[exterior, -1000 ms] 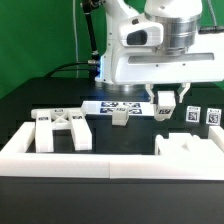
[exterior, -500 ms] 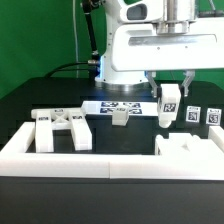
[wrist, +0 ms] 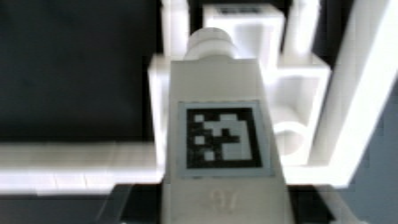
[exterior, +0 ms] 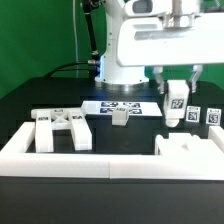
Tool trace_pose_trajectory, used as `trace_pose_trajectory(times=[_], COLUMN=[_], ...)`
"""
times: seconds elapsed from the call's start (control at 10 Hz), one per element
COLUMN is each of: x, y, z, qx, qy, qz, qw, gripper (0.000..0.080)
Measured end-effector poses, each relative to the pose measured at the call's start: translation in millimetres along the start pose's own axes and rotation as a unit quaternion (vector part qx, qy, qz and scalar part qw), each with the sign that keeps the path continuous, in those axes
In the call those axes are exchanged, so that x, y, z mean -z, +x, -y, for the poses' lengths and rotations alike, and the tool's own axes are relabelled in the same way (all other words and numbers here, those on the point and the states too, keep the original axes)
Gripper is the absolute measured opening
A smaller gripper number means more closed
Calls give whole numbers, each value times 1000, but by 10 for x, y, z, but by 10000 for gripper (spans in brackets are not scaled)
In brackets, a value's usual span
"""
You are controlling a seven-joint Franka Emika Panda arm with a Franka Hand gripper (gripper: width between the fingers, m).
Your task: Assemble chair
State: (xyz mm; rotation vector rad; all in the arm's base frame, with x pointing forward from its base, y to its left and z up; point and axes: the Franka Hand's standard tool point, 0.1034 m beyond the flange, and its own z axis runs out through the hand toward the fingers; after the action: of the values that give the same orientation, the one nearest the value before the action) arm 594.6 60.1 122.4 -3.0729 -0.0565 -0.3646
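Nearest to the exterior camera, a long low white border wall runs across the black table. The chair is not yet one body; its matte white parts lie apart. Just behind the wall, on the exterior view's right, stands a notched block. On the exterior view's left lies the X-braced panel, flat, with small square tags on it. Farther back, near the middle, a small block sits at the front edge of the marker board.

To the exterior view's right of this block, the gripper has its jaws narrow and clamped on an upright chair piece. The wrist view shows this piece as a long blocky bar with a black-and-white tag on its face and a rounded peg at the far end. Whether its lower end touches the table cannot be told. Beside it stand two small tagged pieces. Behind everything rises the glossy white robot body.
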Motion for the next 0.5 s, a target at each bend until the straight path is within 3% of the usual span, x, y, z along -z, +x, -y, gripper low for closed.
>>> trace_pose_trajectory(times=[0.1,0.5], x=[17,5], y=[69,53], z=[20,21], qx=[2,2], qy=[1,1], qz=[-6,-4], qw=[1000,1000], gripper=[294,294])
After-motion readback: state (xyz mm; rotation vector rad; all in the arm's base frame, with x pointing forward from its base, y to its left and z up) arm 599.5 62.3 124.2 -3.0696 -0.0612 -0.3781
